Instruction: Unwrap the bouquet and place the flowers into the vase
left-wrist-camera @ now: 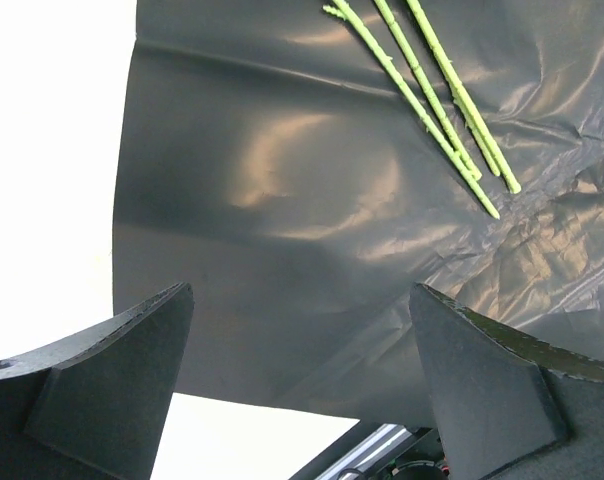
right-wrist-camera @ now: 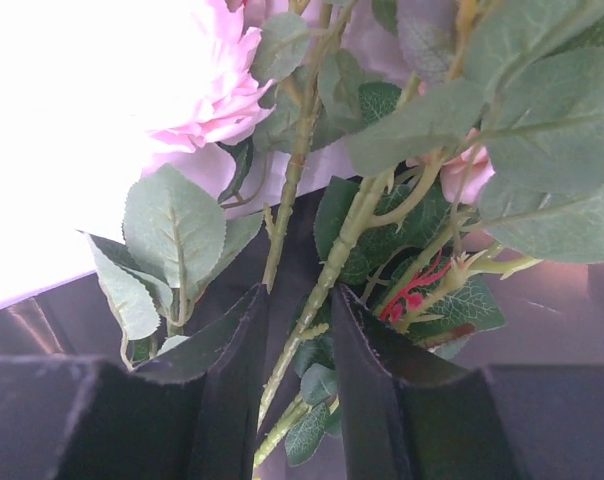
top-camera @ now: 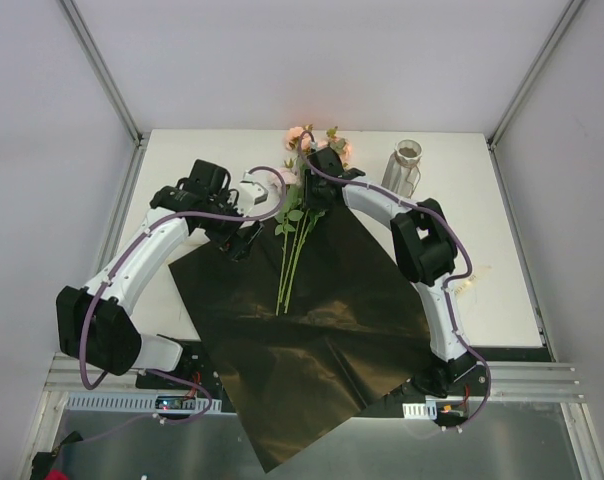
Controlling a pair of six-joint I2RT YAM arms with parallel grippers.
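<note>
Pickup step: the flowers lie on the flat black paper, right pincer narrow around a stem, grip uncertain, left pincer wide; next, clamp firmly and carry to the vase.

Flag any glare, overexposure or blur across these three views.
Top external: evenly lit and sharp; peach-pink rose blooms slightly blown out. Left wrist: white tabletop overexposed, glare patches on the glossy black wrapping sheet. Right wrist: upper left washed to white, bleaching a bloom.
</note>
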